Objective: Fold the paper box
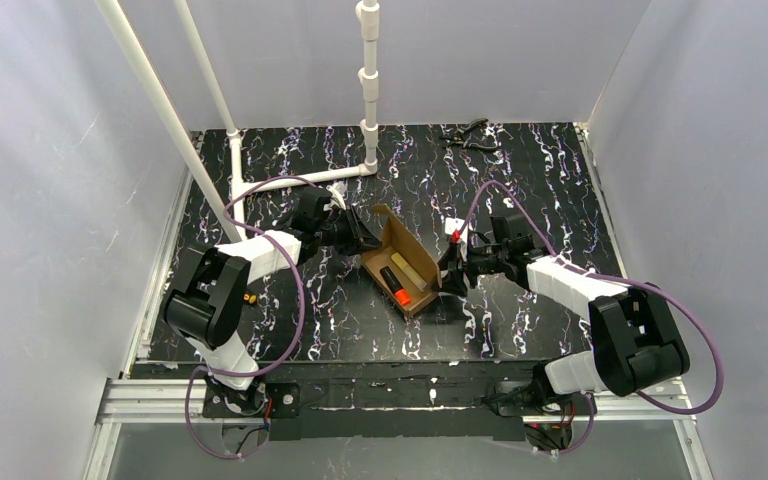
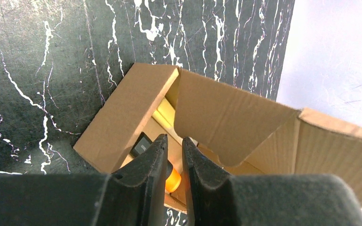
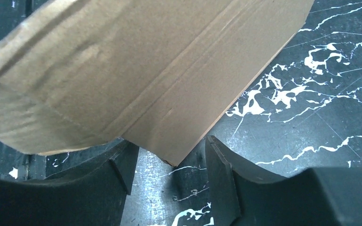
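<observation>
The paper box (image 1: 400,242) lies open and slanted at the table's middle, with one flap (image 2: 226,117) standing up. Inside it lie a pale yellow stick (image 1: 412,268) and a black marker (image 1: 393,281) with an orange tip (image 2: 173,181). My left gripper (image 1: 368,240) is at the box's left wall. In the left wrist view this gripper (image 2: 174,138) hangs over the box interior, its jaws a narrow gap apart with nothing between them. My right gripper (image 1: 450,268) is at the box's right side. It (image 3: 170,143) stands open, and a corner of the box's outer wall (image 3: 136,70) reaches down between its fingertips.
White pipes (image 1: 368,80) rise at the back left and middle, and one runs along the tabletop (image 1: 300,180). A small dark tool (image 1: 470,135) lies at the back right. White walls enclose the black marbled table (image 1: 520,180) on three sides.
</observation>
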{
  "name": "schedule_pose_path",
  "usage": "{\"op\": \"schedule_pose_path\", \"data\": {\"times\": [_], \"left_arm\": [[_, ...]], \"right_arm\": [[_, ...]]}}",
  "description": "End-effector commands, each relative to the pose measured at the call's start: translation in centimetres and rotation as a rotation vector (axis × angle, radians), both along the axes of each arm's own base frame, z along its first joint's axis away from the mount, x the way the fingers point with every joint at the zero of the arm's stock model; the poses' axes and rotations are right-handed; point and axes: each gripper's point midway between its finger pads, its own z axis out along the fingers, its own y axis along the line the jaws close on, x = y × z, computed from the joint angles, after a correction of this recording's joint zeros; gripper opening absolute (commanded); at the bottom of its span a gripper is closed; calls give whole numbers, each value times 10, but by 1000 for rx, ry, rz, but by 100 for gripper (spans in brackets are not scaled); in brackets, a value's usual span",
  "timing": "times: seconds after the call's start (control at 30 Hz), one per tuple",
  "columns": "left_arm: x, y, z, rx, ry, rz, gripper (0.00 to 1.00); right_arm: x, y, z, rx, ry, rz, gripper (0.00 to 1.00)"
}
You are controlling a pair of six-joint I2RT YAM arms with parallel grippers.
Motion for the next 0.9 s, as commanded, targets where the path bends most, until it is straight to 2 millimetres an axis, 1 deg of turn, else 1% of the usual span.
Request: {"op": "schedule_pose_path", "data": {"times": [0.0, 0.07, 0.13, 0.23, 0.37, 0.5, 0.6, 0.73, 0.8, 0.87], "left_arm": [[-1, -2, 7, -7, -20, -11, 16], [-2, -2, 9, -9, -24, -12, 16], [-3, -2, 10, -10, -26, -14, 16], [-5, -1, 13, -16, -31, -15, 16], [-10, 1, 21, -28, -45, -19, 17], [-21, 6, 28, -30, -60, -19, 17], [-32, 18, 27, -7, -60, 8, 18], [-45, 48, 20, 67, -56, 105, 21], [-44, 64, 15, 124, -45, 166, 23], [-36, 70, 22, 140, -60, 195, 24]], "right_arm": [[10, -1, 6, -4, -78, -26, 59], [12, -1, 5, -11, -80, -36, 55], [13, -2, 4, -13, -75, -41, 53], [10, -3, 1, -24, -82, -31, 53], [8, -2, 4, -16, -88, -14, 52], [5, -3, 4, -19, -98, 3, 51], [6, -3, 4, -24, -112, 5, 51], [8, -3, 5, -29, -137, 11, 50], [4, -5, 2, -39, -119, 16, 50], [4, -4, 2, -39, -124, 20, 50]]}}
